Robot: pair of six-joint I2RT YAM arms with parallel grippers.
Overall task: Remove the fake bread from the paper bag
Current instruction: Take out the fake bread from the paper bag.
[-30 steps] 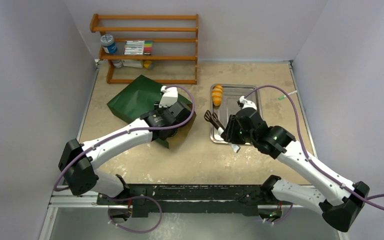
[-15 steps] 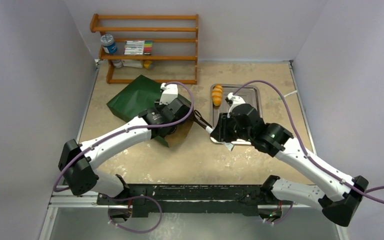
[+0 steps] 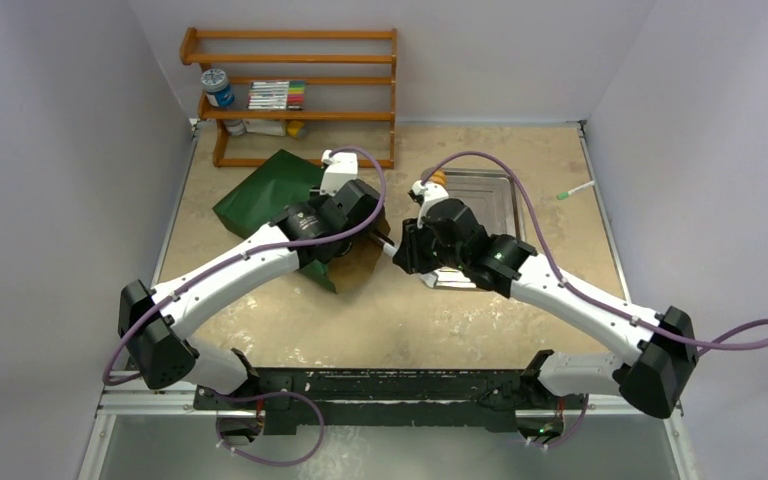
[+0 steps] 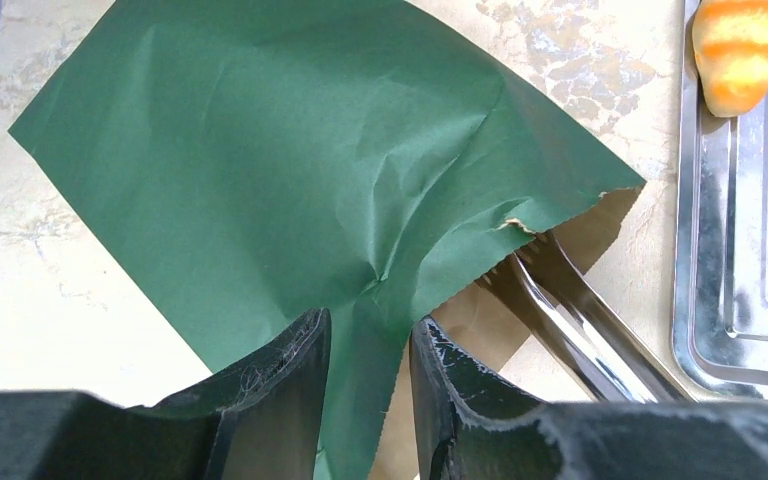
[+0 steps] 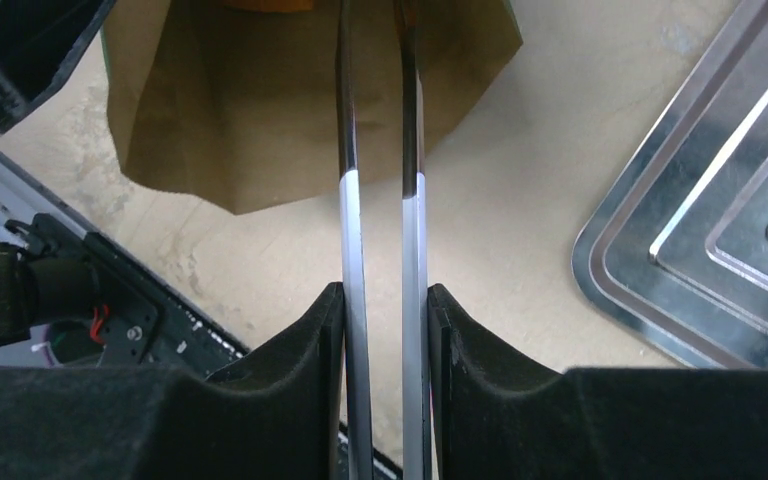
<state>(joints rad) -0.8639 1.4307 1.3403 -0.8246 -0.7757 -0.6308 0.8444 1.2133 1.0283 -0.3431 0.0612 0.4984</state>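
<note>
Left gripper (image 4: 368,335) hovers part open over the paper bag's mouth edge while the right gripper (image 5: 385,300), squeezing tongs (image 5: 350,150), reaches inside toward orange bread (image 5: 265,4), likely needing a gentle pinch and withdrawal next.

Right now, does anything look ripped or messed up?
Yes. The paper bag has a little rip in the green edge of its mouth, right where the metal tongs poke in, and brown paper shows there. The bag is wrinkled too. Nothing else looks odd.
</note>
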